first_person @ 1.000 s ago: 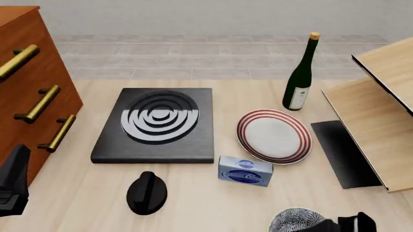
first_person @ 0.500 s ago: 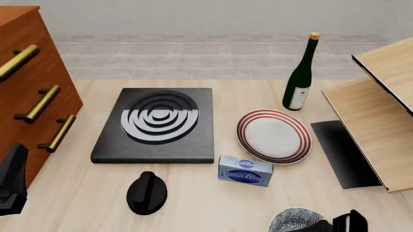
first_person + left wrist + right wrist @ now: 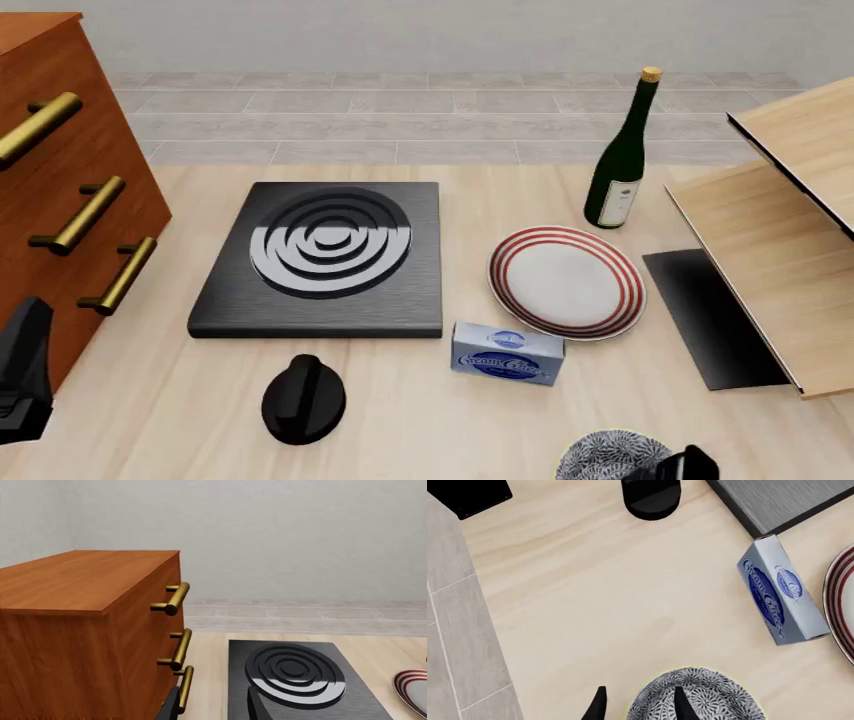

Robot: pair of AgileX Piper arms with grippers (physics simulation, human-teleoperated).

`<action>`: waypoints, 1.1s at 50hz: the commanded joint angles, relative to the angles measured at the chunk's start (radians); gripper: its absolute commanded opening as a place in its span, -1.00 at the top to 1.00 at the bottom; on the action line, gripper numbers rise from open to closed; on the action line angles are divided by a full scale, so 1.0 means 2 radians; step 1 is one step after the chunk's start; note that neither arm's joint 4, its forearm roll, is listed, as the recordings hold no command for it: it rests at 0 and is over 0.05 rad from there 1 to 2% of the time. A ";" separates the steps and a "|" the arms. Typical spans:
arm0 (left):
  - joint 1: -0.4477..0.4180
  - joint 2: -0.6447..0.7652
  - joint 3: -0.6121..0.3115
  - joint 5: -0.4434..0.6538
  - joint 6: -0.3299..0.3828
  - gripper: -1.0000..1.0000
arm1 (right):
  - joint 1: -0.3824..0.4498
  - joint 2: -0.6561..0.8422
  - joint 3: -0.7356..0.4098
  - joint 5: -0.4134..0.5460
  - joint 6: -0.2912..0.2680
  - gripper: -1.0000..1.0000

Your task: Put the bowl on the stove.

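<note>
I see the small round black-and-white speckled bowl point(image 3: 611, 455) on the light wood table point(image 3: 400, 420) at the near edge, right of centre, well apart from the flat square black stove slab with silver-grey rings point(image 3: 320, 258). Between them: blue cream-cheese box point(image 3: 507, 353), white plate with red rings point(image 3: 566, 280), black round knob point(image 3: 303, 398) off to the left of the bowl. Right gripper point(image 3: 637, 705) sits at the bowl's rim; in the right wrist view one dark finger point(image 3: 682, 702) overlaps the bowl, the other is outside it on the table side, gap between them, no grip visible. Left gripper point(image 3: 210, 705) is low beside the brown wooden drawer cabinet point(image 3: 87, 630), fingers apart, nothing in them
</note>
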 commanded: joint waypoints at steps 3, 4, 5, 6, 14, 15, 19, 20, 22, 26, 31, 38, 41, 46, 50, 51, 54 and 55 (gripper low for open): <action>0.004 0.000 0.000 0.000 0.000 -1.00 | 0.002 0.040 0.006 -0.040 0.014 -1.00; 0.004 0.000 0.000 0.000 0.000 -1.00 | 0.002 0.041 0.006 -0.041 0.015 -1.00; 0.004 0.000 0.000 0.000 0.000 -1.00 | 0.002 0.041 0.006 -0.041 0.015 -1.00; 0.004 0.000 0.000 0.000 0.000 -1.00 | 0.002 0.042 0.006 -0.042 0.015 -1.00; 0.004 0.000 0.000 -0.001 -0.001 -1.00 | 0.002 0.042 0.006 -0.041 0.017 -1.00; 0.004 0.000 0.000 -0.001 -0.001 -1.00 | 0.002 0.041 0.006 -0.040 0.018 -1.00; 0.004 0.000 0.000 -0.001 0.000 -1.00 | 0.002 0.046 0.006 -0.045 0.019 -1.00; 0.004 0.000 0.000 -0.001 0.000 -1.00 | 0.001 0.050 0.006 -0.048 0.020 -1.00; 0.004 0.000 0.000 -0.001 0.000 -1.00 | 0.001 0.052 0.006 -0.050 0.022 -1.00; 0.005 0.000 0.000 -0.002 0.000 -1.00 | 0.001 0.063 0.006 -0.059 0.026 -1.00; 0.005 0.000 0.000 -0.002 0.001 -1.00 | 0.001 0.052 0.006 -0.052 0.027 -1.00; 0.006 0.000 0.000 -0.004 0.000 -1.00 | 0.001 0.039 0.006 -0.041 0.027 1.00; 0.008 0.000 0.000 -0.003 0.000 -1.00 | 0.002 0.040 0.006 -0.042 0.027 1.00; 0.010 0.000 0.000 -0.004 -0.001 -1.00 | 0.000 0.031 0.006 -0.033 0.025 1.00; 0.011 0.000 0.000 -0.005 -0.002 -1.00 | 0.001 0.031 0.006 -0.032 0.025 1.00; 0.012 0.000 0.000 -0.005 -0.001 -1.00 | 0.001 0.031 0.006 -0.032 0.024 1.00; 0.012 0.000 0.000 -0.005 -0.001 -1.00 | -0.001 0.028 0.006 -0.027 0.013 1.00; 0.012 0.000 0.000 -0.006 -0.001 -1.00 | -0.001 0.024 0.006 -0.023 0.008 1.00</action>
